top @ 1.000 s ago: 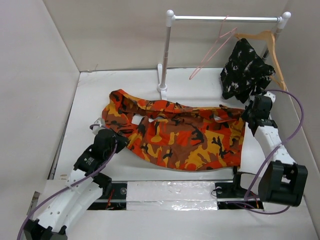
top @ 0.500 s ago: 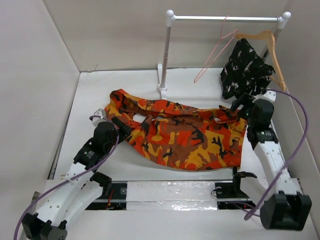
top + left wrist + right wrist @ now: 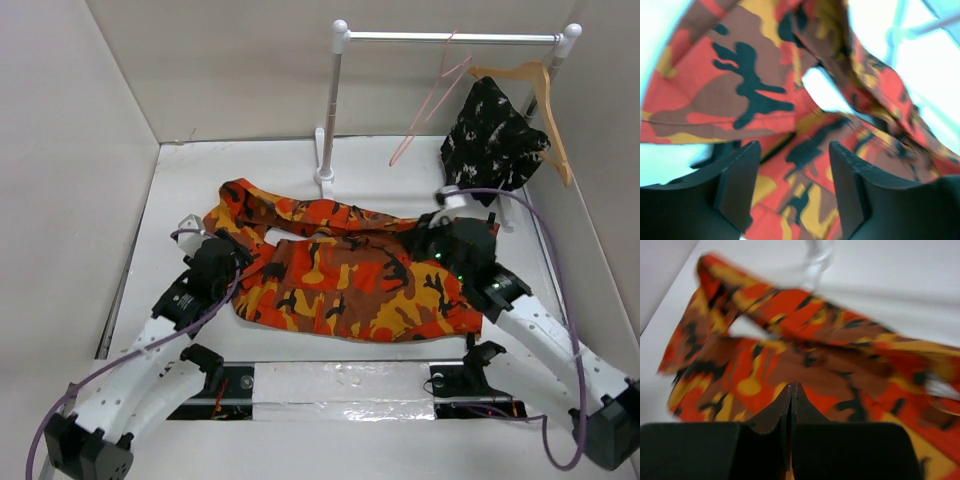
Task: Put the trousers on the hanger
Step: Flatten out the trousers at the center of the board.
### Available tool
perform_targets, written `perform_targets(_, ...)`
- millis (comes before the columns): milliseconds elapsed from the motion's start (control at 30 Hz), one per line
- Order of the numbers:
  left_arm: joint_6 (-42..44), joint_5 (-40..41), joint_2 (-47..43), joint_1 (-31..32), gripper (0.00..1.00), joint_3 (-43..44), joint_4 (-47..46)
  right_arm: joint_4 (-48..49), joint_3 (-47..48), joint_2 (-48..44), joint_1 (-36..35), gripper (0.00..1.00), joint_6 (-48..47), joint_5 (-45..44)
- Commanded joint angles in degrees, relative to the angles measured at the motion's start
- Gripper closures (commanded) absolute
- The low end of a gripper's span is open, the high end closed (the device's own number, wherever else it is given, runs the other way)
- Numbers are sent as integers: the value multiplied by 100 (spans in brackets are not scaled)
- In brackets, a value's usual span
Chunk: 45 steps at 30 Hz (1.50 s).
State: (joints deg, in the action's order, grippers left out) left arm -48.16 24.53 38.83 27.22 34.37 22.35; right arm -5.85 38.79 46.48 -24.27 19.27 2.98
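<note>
The camouflage trousers [image 3: 350, 285] lie spread across the middle of the table. They fill the left wrist view [image 3: 755, 85] and the right wrist view [image 3: 805, 355]. My left gripper [image 3: 240, 265] sits at their left end, open, with cloth below and between its fingers [image 3: 795, 175]. My right gripper [image 3: 432, 240] is high over their right part, fingers shut [image 3: 791, 390], and no cloth shows between them. The pink wire hanger [image 3: 428, 98] hangs from the rail at the back, well apart from both grippers.
A white rail stand [image 3: 330, 110] rises behind the trousers, its foot at the cloth's far edge. A wooden hanger [image 3: 545, 95] with a black-and-white garment [image 3: 495, 140] hangs at the rail's right end. Walls close in on the left, back and right.
My right arm has swung left and higher, from the trousers' right edge to over their right part. The left gripper moved slightly up. The trousers' near left edge has spread toward the front.
</note>
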Motion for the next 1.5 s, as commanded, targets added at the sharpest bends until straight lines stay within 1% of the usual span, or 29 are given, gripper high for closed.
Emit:
perform_targets(0, -167, 623, 702, -41, 47, -1, -424, 452, 156, 343, -1226, 100, -98, 10)
perform_targets(33, -202, 605, 1288, -42, 48, 95, -424, 514, 164, 440, -1507, 100, -99, -104)
perform_targets(67, -263, 657, 1555, -42, 49, 270, -416, 540, 147, 632, -1771, 100, -81, -157)
perform_targets(100, -290, 693, 1819, -42, 53, 324, -459, 776, 147, 739, -2261, 98, -72, -210)
perform_targets(133, -73, 650, 2230, -111, 57, 360, -616, 813, 138, 836, -2492, 95, -63, -376)
perform_targets(167, -18, 492, 2408, -190, 60, 447, -870, 839, 138, 941, -2695, 92, -55, -560)
perform_targets(200, 8, 474, 2593, -191, 63, 509, -942, 866, 112, 1116, -3010, 87, -11, -675)
perform_targets(267, 254, 377, 3059, -191, 63, 675, -1240, 918, 68, 1275, -3232, 77, 16, -773)
perform_targets(300, 272, 403, 3234, -191, 62, 763, -1250, 1032, 42, 1415, -3329, 64, 85, -782)
perform_targets(367, 333, 525, 3753, -191, 62, 1113, -1111, 1225, -81, 1565, -3592, 52, 156, -729)
perform_targets(433, 491, 448, 4193, -243, 59, 1273, -1162, 1367, -125, 1802, -3899, 48, 261, -773)
perform_targets(467, 631, 247, 4325, -244, 59, 1431, -1171, 1445, -126, 1873, -3988, 45, 314, -886)
perform_targets(567, 807, 114, 4773, -244, 58, 1572, -1162, 1795, -178, 2259, -4243, 44, 446, -861)
perform_targets(633, 878, 60, 4887, -244, 58, 1590, -1163, 1973, -135, 2566, -4349, 38, 473, -782)
perform_targets(667, 905, 52, 4949, -244, 58, 1616, -1154, 2026, 5, 2968, -4462, 33, 473, -764)
perform_targets(733, 958, 42, 5160, -244, 57, 1660, -1128, 2018, 251, 3436, -4559, 28, 420, -764)
perform_targets(767, 932, 138, 5213, -244, 57, 1748, -997, 1982, 383, 3856, -4560, 27, 403, -808)
perform_targets(800, 905, 165, 5257, -244, 59, 1749, -970, 2000, 610, 4025, -4717, 24, 376, -860)
perform_targets(867, 905, 148, 5267, -244, 64, 1644, -1117, 2009, 796, 4316, -4779, 22, 350, -1001)
perform_targets(900, 896, 166, 5249, -244, 81, 1626, -1136, 1982, 876, 4543, -4780, 19, 350, -1019)
perform_targets(933, 888, 201, 5249, -244, 92, 1643, -1110, 2000, 1016, 4650, -4780, 18, 358, -1028)
perform_targets(967, 809, 323, 5240, -244, 100, 1704, -971, 2035, 1069, 4729, -4780, 18, 358, -1019)
perform_targets(1067, 773, 403, 4942, -244, 100, 1687, -925, 2114, 1306, 5160, -4833, 18, 367, -1080)
perform_targets(1133, 782, 438, 4592, -244, 100, 1757, -829, 1956, 1499, 5484, -4893, 16, 385, -1308)
perform_targets(1233, 887, 543, 4108, -313, 100, 1968, -618, 1929, 1518, 5766, -4894, 16, 472, -1651)
perform_targets(1333, 1037, 325, 3765, -568, 100, 2205, -714, 1842, 1544, 5942, -4894, 28, 429, -2020)
perform_targets(1367, 993, -129, 3738, -891, 100, 2371, -784, 1833, 1562, 6039, -4894, 32, 394, -2152)
perform_targets(1433, 1045, -641, 3790, -1200, 100, 2530, -986, 1903, 1527, 6110, -4894, 55, 315, -2223)
perform_targets(1467, 1072, -791, 3860, -1463, 100, 2809, -1048, 1886, 1535, 6162, -4894, 78, 306, -2258)
